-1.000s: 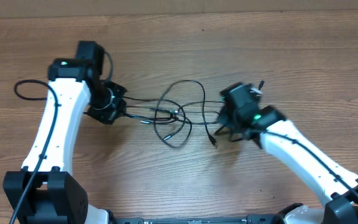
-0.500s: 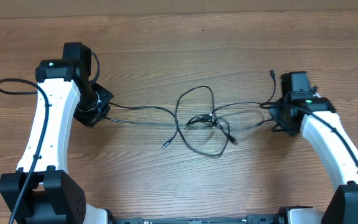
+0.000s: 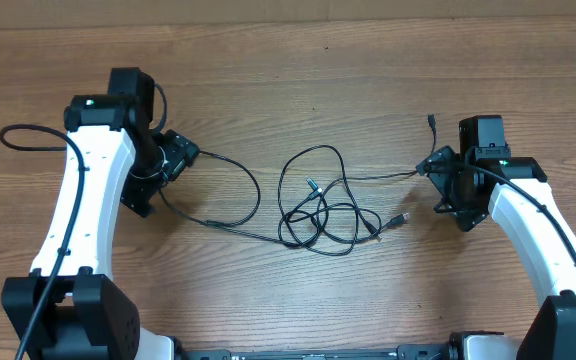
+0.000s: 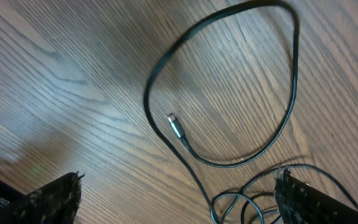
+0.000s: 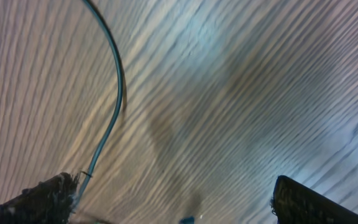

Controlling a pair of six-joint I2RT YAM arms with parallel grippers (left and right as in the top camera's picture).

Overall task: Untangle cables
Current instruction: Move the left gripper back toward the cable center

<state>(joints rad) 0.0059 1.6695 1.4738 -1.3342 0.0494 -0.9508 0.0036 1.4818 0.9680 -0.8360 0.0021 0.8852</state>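
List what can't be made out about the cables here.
- Overhead: how many cables are tangled; the strands are too thin where they cross.
- Left wrist: the lower loops, cut off by the bottom edge.
- Right wrist: blurred; a strand runs off the top edge, its plug unseen.

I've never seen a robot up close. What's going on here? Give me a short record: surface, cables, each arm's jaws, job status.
Surface: wooden table
Cables: thin black cords, looped over each other mid-table, one strand trailing toward each arm
Left jaws: wide apart, holding nothing
Right jaws: wide apart, holding nothing
Job status: cords not yet untangled
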